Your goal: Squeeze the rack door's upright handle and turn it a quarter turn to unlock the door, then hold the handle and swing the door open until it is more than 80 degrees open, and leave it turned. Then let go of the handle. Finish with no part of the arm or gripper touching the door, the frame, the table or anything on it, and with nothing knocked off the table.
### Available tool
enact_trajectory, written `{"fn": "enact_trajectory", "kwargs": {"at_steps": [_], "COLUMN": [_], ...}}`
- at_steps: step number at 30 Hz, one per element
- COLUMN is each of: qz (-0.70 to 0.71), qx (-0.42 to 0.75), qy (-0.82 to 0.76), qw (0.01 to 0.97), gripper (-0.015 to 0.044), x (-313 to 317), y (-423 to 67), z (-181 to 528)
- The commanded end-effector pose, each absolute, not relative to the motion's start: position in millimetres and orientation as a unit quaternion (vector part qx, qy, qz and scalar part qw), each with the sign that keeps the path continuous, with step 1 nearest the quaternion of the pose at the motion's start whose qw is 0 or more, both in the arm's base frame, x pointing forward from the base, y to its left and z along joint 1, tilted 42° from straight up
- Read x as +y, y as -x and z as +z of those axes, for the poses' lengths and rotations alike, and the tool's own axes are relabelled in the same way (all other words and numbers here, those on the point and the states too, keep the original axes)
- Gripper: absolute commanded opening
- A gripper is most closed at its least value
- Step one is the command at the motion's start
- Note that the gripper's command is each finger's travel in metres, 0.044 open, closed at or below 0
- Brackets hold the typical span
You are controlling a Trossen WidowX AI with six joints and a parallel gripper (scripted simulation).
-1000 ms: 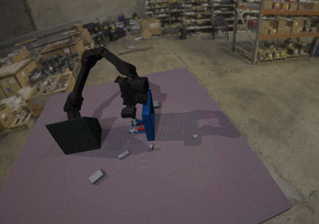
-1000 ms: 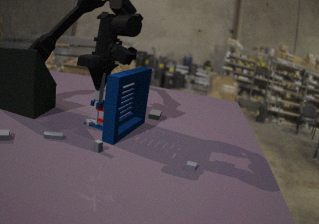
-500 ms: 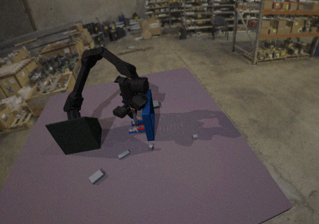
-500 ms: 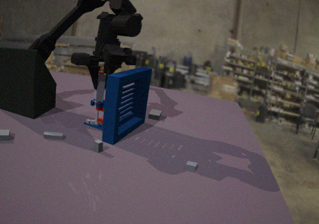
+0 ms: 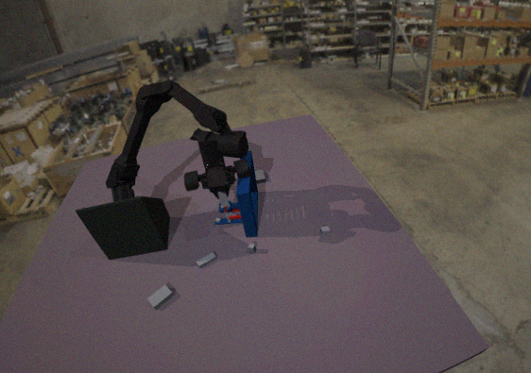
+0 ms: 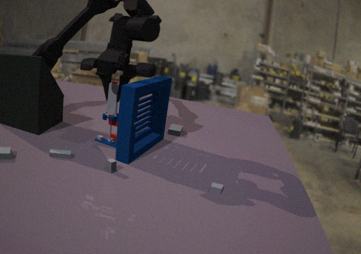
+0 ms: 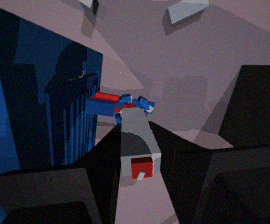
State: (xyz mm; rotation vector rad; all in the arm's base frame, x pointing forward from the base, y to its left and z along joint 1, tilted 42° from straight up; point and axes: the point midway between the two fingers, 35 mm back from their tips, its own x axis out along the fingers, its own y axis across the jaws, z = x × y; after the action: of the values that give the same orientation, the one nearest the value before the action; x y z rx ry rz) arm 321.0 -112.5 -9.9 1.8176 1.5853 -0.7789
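The blue rack frame point(image 5: 246, 211) point(image 6: 124, 124) stands upright on the pinkish table point(image 5: 331, 305) point(image 6: 180, 220). Its slatted door point(image 6: 144, 114) looks closed within the frame; the slats also show at left in the wrist view. The upright handle point(image 6: 112, 103) point(image 7: 141, 135) is pale grey with a red end, on the robot's side of the door, above blue and red latch parts point(image 5: 231, 214) point(image 6: 112, 121) point(image 7: 128, 104). My gripper point(image 6: 113, 96) point(image 7: 134, 126) points down and is shut on the handle, one finger on each side. The wrist view shows it turned square to the door. The exact handle angle is hard to tell.
The arm's dark base block point(image 5: 123, 229) point(image 6: 29, 92) stands left of the rack. Small grey blocks point(image 5: 161, 296) point(image 5: 206, 259) point(image 6: 111, 166) lie on the near side, another point(image 5: 325, 229) point(image 6: 216, 188) lies to the right, and one point(image 5: 260, 177) point(image 6: 175, 129) behind the frame.
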Motion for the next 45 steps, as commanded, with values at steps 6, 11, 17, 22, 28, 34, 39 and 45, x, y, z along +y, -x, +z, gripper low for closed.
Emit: {"fn": "enact_trajectory", "kwargs": {"at_steps": [6, 11, 17, 22, 28, 34, 39, 45], "qz": [-0.41, -0.453, -0.453, -0.453, -0.453, -0.397, -0.328, -0.238], "qx": [0.523, 0.486, 0.486, 0.486, 0.486, 0.534, 0.579, 0.621], "qy": [-0.732, -0.742, -0.742, -0.742, -0.742, -0.729, -0.703, -0.657], "qw": [0.146, 0.083, 0.083, 0.083, 0.083, 0.165, 0.253, 0.355], "gripper": [0.0019, 0.0019, 0.0019, 0.015, 0.0291, 0.0291, 0.0291, 0.0291], "x": [-110.4, -110.4, -110.4, -110.4, -110.4, -110.4, -110.4, -110.4], "y": [-321.2, -321.2, -321.2, -321.2, -321.2, -321.2, -321.2, -321.3], "z": [-10.4, -10.4, -10.4, -10.4, -10.4, -10.4, -10.4, -10.3]}}
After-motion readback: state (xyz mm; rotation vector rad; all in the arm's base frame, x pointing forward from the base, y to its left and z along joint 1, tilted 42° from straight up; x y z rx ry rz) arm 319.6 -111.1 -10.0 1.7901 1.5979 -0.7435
